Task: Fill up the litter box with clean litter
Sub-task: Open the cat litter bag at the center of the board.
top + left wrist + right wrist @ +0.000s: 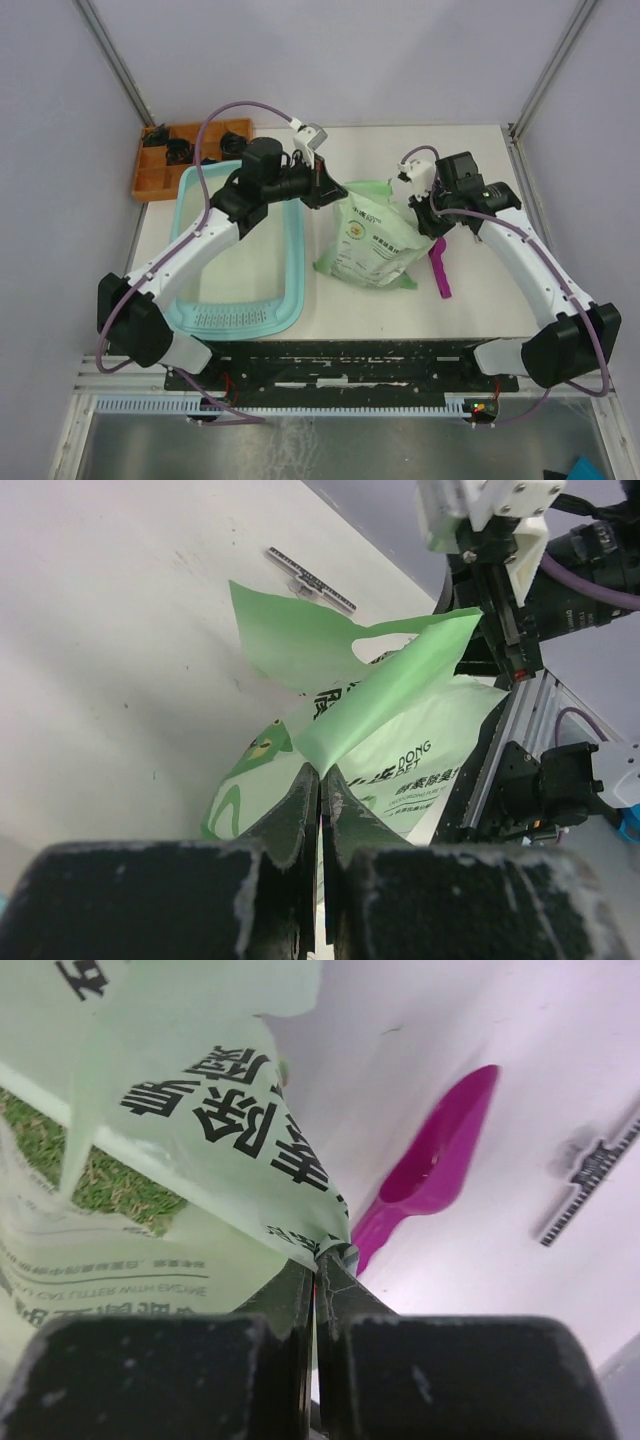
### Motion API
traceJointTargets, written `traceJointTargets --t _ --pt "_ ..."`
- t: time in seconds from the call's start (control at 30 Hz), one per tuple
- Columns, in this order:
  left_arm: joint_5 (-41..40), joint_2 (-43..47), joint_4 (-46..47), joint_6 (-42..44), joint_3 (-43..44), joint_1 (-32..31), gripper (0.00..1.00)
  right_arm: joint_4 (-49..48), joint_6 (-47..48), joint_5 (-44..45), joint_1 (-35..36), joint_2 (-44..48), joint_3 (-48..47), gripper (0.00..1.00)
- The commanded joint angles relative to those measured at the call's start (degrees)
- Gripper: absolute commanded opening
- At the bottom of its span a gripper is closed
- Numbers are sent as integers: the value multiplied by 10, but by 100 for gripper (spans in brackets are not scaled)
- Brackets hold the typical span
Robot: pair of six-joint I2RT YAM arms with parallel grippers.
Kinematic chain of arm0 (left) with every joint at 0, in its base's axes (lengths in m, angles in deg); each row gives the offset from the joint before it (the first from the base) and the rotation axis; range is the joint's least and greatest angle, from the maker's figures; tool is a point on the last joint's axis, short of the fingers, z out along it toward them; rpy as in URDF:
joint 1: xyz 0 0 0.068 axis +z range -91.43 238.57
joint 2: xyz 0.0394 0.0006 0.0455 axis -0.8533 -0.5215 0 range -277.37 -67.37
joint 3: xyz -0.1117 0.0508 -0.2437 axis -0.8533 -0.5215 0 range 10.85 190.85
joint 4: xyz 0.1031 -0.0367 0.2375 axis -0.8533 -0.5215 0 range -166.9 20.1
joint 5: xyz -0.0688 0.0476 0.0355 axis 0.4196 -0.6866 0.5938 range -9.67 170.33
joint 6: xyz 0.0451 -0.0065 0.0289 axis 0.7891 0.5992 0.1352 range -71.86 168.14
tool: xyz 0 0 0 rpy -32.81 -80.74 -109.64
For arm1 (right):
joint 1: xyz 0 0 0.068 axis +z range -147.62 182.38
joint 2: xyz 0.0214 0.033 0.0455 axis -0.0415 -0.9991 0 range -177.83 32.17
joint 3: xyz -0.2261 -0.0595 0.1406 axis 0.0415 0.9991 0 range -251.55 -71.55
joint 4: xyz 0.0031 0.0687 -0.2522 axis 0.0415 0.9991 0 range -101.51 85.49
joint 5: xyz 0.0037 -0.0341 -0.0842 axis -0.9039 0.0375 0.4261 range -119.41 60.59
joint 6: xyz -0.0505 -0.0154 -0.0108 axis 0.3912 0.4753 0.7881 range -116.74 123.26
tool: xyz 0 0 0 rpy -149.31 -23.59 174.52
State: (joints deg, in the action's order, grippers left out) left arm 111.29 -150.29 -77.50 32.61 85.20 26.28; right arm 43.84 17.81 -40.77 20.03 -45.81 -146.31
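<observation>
white table [480, 300] carrying everything, both arms reaching out over it
litter box [298, 255] sitting left of the left gripper [328, 190], with the left arm [200, 240] crossing over it; ribbed ledge [235, 318] lying at the end nearest the bases, whitish floor showing
bag [372, 245] lying between the two grippers, just right of the box, open top pointing away from the bases, top flaps being held up
orange tray [150, 185] sitting beyond and well left of the left gripper, just off the box's far corner, holding small dark parts
magenta scoop [440, 270] lying on the table just on the base side of the right gripper [428, 215], beside the bag's right edge
left gripper: jaws pressing together on the bag's green top flap, flap rising from the fingertips [298, 810] in the left wrist view
right gripper: jaws pinching a printed edge of the bag, clamped tight in the right wrist view
litter [105, 1185]: grainy green patch showing inside the bag mouth, left of the right gripper's fingers; can't tell how full the bag is
</observation>
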Motion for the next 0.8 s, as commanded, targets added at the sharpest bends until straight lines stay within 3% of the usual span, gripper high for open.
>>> traceJointTargets --t 0.0,0.27,0.53,0.77 --pt "20 14 132 8 77 2 3 -110 -30 116 -1 49 15 2" --pt "37 -67 134 29 203 2 3 -89 -54 65 -1 25 -63 2" --pt "35 -160 54 96 398 4 3 -94 -51 53 -1 -2 -117 2" --pt "43 -167 89 84 338 31 3 -101 -69 4 4 -27 -116 2"
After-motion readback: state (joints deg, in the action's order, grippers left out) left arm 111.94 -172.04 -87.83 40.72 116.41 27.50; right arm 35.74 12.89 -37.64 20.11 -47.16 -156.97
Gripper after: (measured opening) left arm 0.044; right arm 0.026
